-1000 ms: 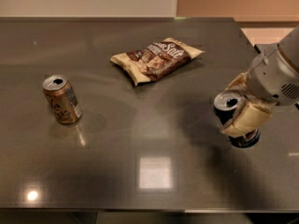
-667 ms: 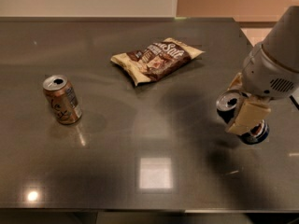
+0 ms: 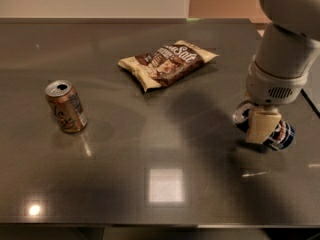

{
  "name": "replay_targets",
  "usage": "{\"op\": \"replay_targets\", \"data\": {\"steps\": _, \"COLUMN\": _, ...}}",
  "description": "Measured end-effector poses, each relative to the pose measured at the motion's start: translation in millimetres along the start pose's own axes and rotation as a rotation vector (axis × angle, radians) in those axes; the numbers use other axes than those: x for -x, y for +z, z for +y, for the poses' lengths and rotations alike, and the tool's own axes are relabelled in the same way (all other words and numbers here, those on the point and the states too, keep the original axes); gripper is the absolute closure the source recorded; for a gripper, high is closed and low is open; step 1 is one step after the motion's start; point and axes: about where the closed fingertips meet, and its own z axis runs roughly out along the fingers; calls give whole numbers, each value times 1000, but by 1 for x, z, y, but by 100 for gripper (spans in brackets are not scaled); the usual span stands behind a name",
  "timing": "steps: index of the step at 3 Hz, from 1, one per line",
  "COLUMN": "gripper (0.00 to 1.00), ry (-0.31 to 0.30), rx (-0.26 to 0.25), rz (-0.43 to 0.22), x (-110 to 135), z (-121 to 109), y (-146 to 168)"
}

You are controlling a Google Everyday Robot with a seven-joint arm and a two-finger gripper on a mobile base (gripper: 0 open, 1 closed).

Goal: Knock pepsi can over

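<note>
The pepsi can (image 3: 280, 134), dark blue with white markings and a silver top, is tipped far over on the right side of the table, its top pointing left. My gripper (image 3: 261, 125) stands directly over and in front of it, with a cream-coloured finger (image 3: 260, 125) covering the can's middle. The arm comes down from the top right corner. The finger touches or nearly touches the can.
A gold-brown can (image 3: 66, 106) stands upright at the left. A brown and cream snack bag (image 3: 167, 61) lies at the back centre. The dark glossy table (image 3: 150, 144) ends just right of the pepsi can.
The pepsi can has gone from leaning to tilted far over toward the left. The arm has moved forward and down over the can.
</note>
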Motion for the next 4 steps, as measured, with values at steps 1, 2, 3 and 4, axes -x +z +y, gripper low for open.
{"op": "replay_targets", "data": {"steps": 1, "gripper": 59, "ry": -22, "rx": -11, "rz": 77, "x": -1, "z": -9, "y": 7}}
{"op": "replay_targets", "data": {"steps": 2, "gripper": 37, "ry": -46, "rx": -16, "rz": 120, "x": 2, "z": -16, "y": 12}}
{"op": "replay_targets", "data": {"steps": 3, "gripper": 13, "ry": -72, "rx": -15, "rz": 146, "x": 7, "z": -20, "y": 18}}
{"op": "replay_targets", "data": {"steps": 4, "gripper": 0, "ry": -92, "rx": -11, "rz": 154, "x": 11, "z": -20, "y": 27}}
